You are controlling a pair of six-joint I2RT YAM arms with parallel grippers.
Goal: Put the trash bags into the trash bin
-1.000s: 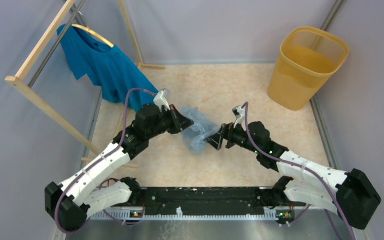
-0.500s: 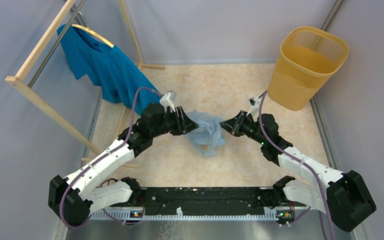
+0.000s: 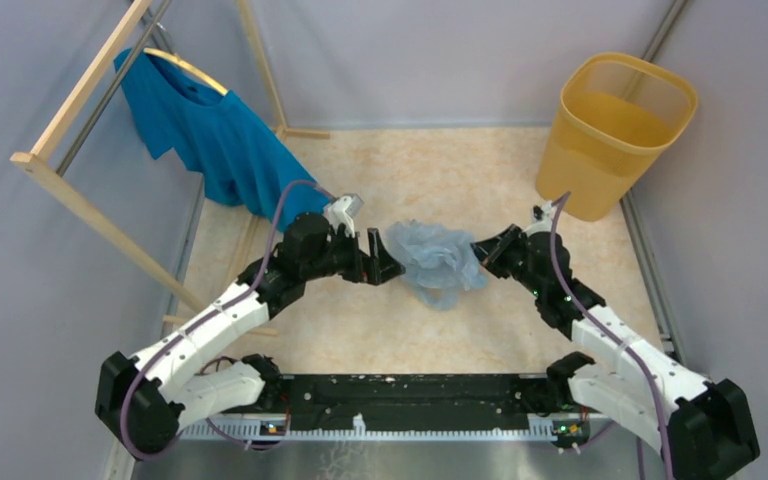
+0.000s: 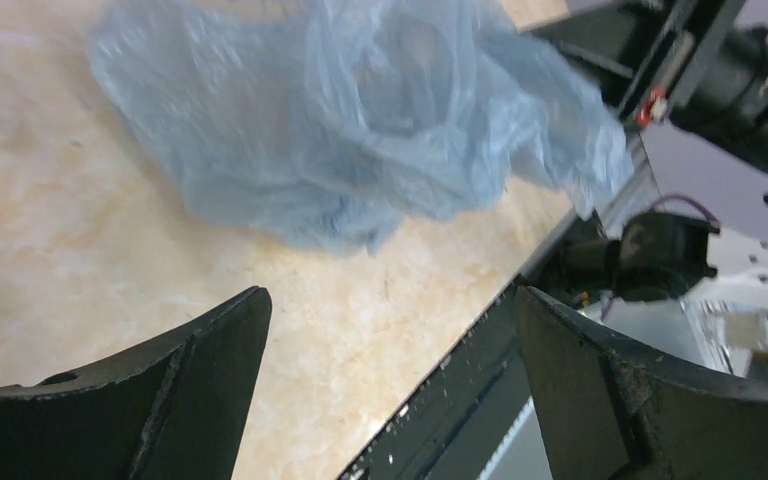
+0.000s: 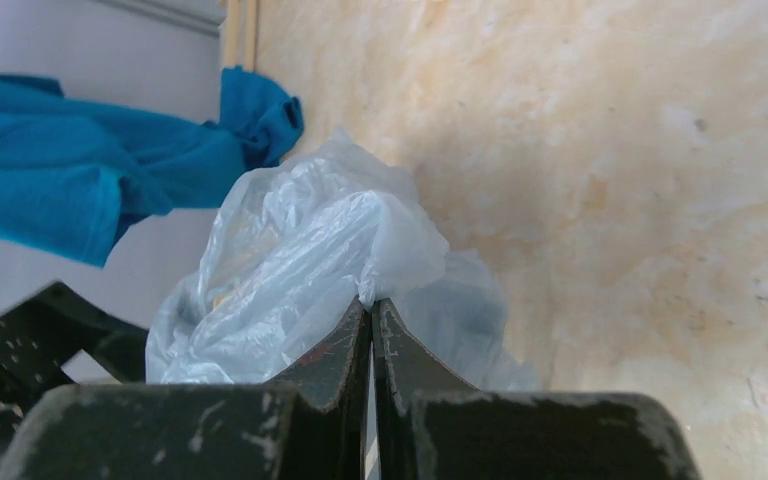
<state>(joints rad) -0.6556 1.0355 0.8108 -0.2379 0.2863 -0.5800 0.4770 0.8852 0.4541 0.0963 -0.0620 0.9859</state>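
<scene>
I see one trash bag (image 3: pixel 438 258), and my right gripper (image 3: pixel 482 250) pinches its edge tight. My left gripper (image 3: pixel 390 255) is spread wide, with the bag just in front of it. The one trash bin (image 3: pixel 580 172) stands well apart, past my right gripper.

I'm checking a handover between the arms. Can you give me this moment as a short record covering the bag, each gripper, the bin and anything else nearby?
trash bag: crumpled pale blue film, between the two grippers, held well above the table
left gripper: open, jaws wide, clear of the bag
right gripper: shut on a fold of the trash bag
trash bin: yellow-orange, upright in the far right corner, apart from the bag
other: blue T-shirt on a hanger, far left
</scene>
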